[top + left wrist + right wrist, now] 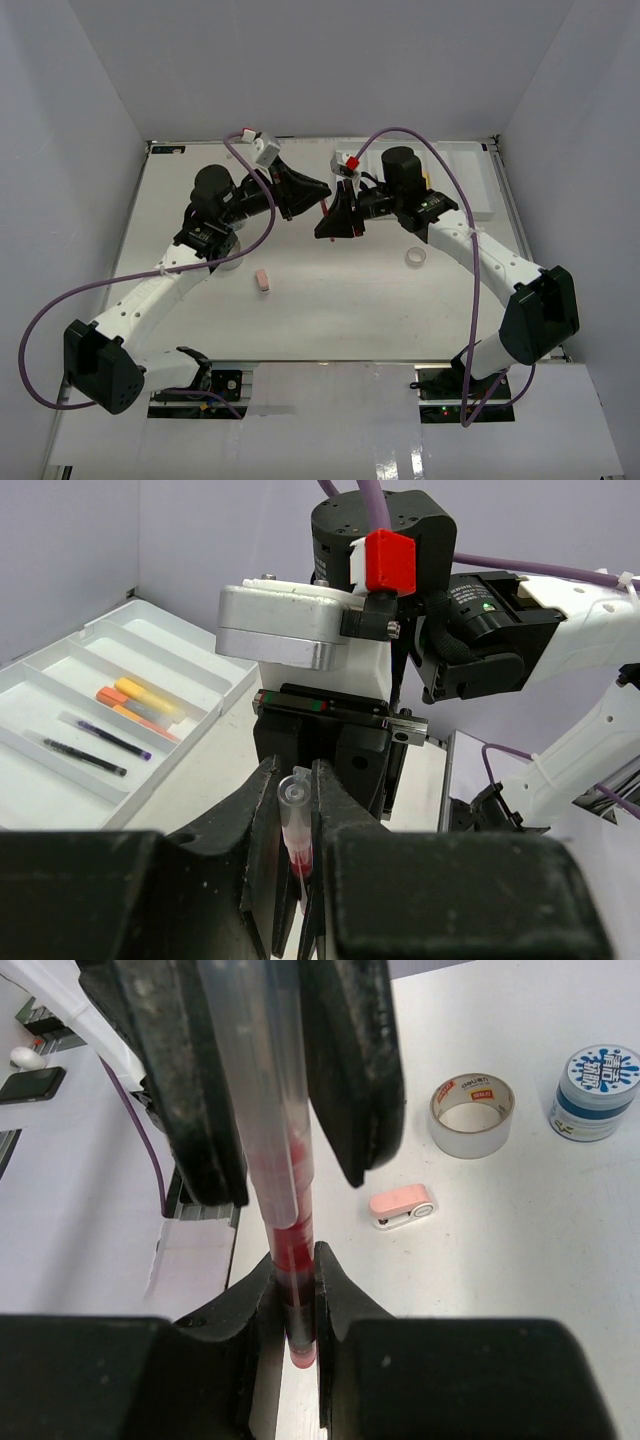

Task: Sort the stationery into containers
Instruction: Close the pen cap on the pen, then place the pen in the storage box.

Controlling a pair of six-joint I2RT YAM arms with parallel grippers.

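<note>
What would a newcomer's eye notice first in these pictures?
Above the table, the left gripper and the right gripper are both closed on one red pen. In the left wrist view, the white tray at left holds markers and two dark pens.

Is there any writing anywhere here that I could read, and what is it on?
"deli" in red print inside the tape roll; the marks beside it are too small to read.
Blue stylised characters on the jar lid: too blurred to read.
Red pen: no print visible.
</note>
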